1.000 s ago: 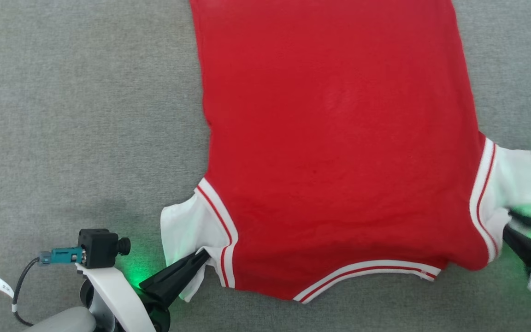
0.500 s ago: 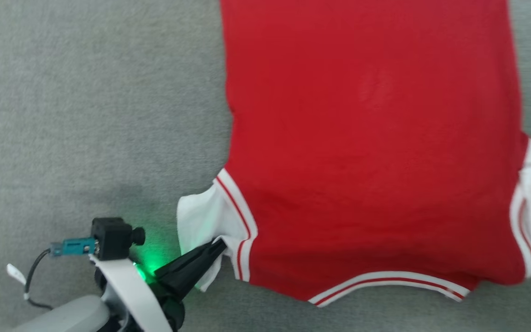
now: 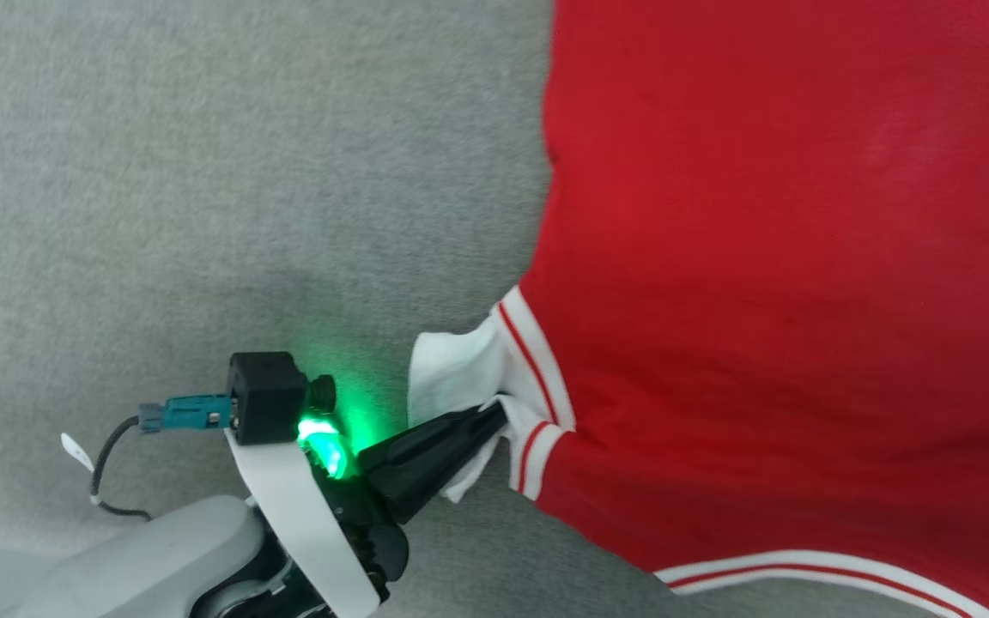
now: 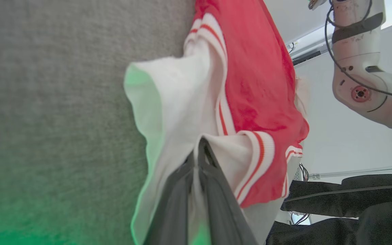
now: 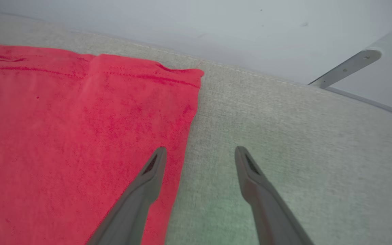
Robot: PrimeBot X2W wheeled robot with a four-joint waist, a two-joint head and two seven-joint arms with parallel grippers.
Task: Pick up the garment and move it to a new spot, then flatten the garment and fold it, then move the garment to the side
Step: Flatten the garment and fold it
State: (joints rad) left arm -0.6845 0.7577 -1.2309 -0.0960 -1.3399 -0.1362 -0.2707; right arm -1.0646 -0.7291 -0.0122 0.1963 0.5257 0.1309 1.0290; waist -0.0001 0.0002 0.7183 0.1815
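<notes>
Head view: left gripper [image 3: 499, 410] seemingly clamped on garment [image 3: 803, 300]

Garment [image 3: 761, 257] on fabric surface [image 3: 160, 172], left pincer [image 3: 499, 413] at edge

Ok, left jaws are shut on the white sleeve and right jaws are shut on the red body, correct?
No: right wrist view shows the right gripper with jaws open, holding nothing. The left gripper is shut on the white sleeve of the garment.
</notes>
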